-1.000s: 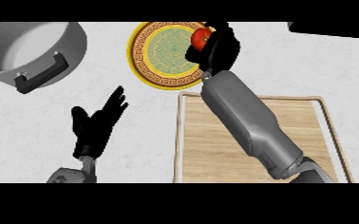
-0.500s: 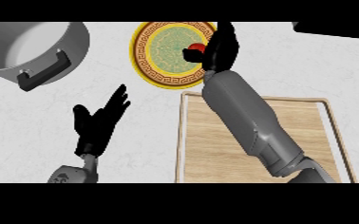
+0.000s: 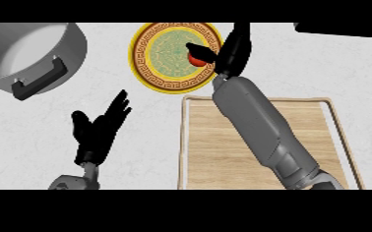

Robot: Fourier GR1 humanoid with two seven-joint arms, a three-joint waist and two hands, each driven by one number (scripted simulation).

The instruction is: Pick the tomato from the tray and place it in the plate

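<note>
Two hands in shot: left hand (image 3: 100, 128) rests open, fingers up, at 8 o'clock, next to the wooden tray (image 3: 218, 152) at 5 o'clock. Right hand (image 3: 234, 54) is at 12 o'clock over the plate (image 3: 155, 74), fingers straight and not gripping. Tomato (image 3: 197, 58) sits on the plate's 3 o'clock side, right next to that hand.

My right robot hand (image 3: 234, 54) stands over the right rim of the plate (image 3: 156, 54), beside the tomato (image 3: 196, 59); the plate's left half is free. Open surface (image 3: 109, 83) separates plate and pot (image 3: 36, 54). My forearm crosses the tray (image 3: 207, 147).
</note>
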